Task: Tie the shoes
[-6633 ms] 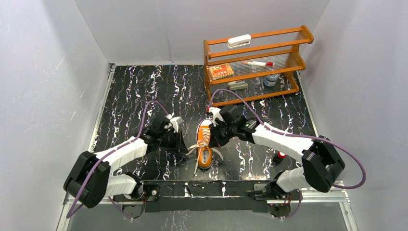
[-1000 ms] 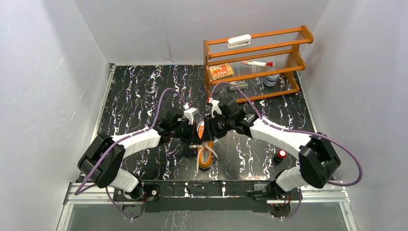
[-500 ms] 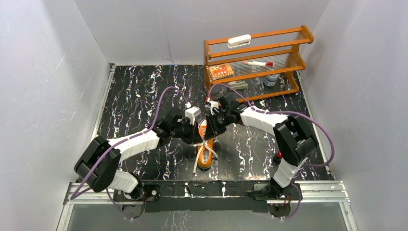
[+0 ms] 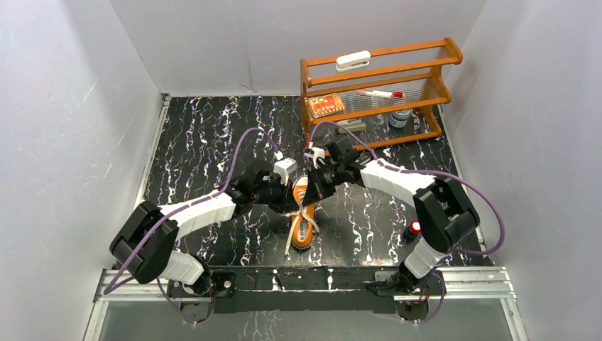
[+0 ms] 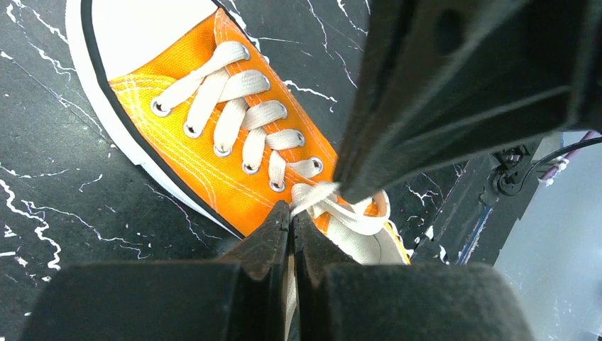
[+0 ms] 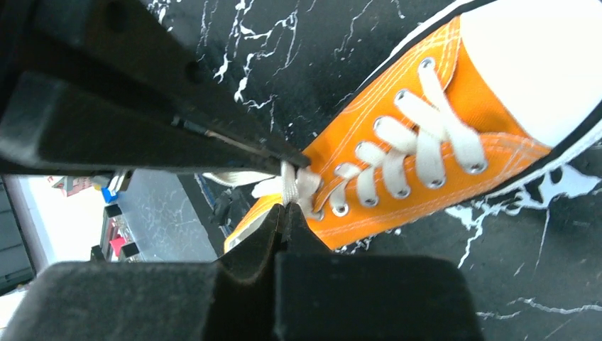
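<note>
Left hand [image 5: 292,217] is clenched, its two fingers pressed together on a strand of the white laces [image 5: 334,207] at the top of the eyelet rows. Right hand [image 6: 286,213] is clenched too, pinching the laces at nearly the same spot from the other side, so the two hands' tips almost meet over the shoe [image 4: 303,231].

The shoe is orange with a white toe cap and sole. It lies on the black, white-veined surface [image 4: 199,135] with its toe pointing away from the arm bases. Loose lace ends trail down on both sides of its heel.

From above, both hands partly cover the front of the shoe, leaving the back half in sight. In each wrist view the other hand's black body cuts across the picture and the viewing hand's own fingers hide much of the shoe's opening.

A wooden rack [image 4: 376,71] stands beyond the toe and to the right, well apart from the shoe, with small items on its shelves. A small red-topped thing [image 4: 414,229] sits on the surface to the right of the heel, near the right arm. Purple cables [image 4: 245,142] arch over both arms, clear of the shoe.
</note>
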{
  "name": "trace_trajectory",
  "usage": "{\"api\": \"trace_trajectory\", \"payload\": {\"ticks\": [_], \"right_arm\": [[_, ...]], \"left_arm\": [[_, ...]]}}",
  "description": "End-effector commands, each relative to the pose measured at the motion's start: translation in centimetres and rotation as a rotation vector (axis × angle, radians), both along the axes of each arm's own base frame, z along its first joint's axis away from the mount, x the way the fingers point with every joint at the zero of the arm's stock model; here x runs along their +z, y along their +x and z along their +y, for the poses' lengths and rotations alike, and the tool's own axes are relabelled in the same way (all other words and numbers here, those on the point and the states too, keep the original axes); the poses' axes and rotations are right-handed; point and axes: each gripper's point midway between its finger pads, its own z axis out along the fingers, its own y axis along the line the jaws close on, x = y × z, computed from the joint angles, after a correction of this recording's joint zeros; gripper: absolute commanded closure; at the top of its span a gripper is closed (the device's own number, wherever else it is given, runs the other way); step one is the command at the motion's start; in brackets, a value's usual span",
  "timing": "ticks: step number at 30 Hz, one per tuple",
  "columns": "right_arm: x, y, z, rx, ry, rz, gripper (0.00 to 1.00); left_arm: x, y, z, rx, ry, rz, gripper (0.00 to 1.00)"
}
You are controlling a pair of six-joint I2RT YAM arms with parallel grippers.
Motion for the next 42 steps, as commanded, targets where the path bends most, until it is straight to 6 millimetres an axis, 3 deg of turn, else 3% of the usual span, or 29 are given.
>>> {"api": "trace_trajectory", "payload": {"ticks": [1, 6, 10, 16, 22, 28, 30, 35, 42], "right_arm": [[2.8, -0.4, 0.2, -0.012, 0.080, -0.066, 1.00], [3.2, -1.3, 0.7, 0.008, 0.145, -0.016, 1.00], [3.4, -1.5, 1.3, 0.011, 0.178, 0.011, 1.00], [3.6, -1.9, 1.5, 0.031, 0.187, 0.049, 0.99], [3.7, -2.3, -0.2, 0.031, 0.134, 0.018, 0.69], [4.8, -0.4, -3.9, -0.072, 0.151, -0.015, 0.49], [3.9, -0.3, -5.0, -0.080, 0.176, -0.019, 0.44], [3.3, -0.6, -4.0, 0.052, 0.281, -0.080, 0.51], [2.9, -0.6, -3.4, 0.152, 0.374, -0.362, 0.55]], "left_arm": [[0.5, 0.5, -0.1, -0.001, 0.001, -0.039, 1.00], [1.2, 0.9, -0.9, 0.013, -0.060, -0.051, 1.00], [1.9, 0.7, -2.9, -0.040, -0.150, -0.003, 1.00], [1.5, -0.3, -3.2, -0.057, -0.185, 0.041, 1.00], [0.9, -0.8, -2.7, -0.049, -0.176, 0.054, 1.00], [0.9, -0.8, -2.5, -0.037, -0.177, 0.051, 1.00], [1.0, -0.8, -2.6, -0.040, -0.183, 0.055, 1.00], [0.9, -0.8, -2.9, -0.041, -0.199, 0.060, 1.00], [1.0, -0.9, -3.3, -0.070, -0.225, 0.053, 1.00]]}}
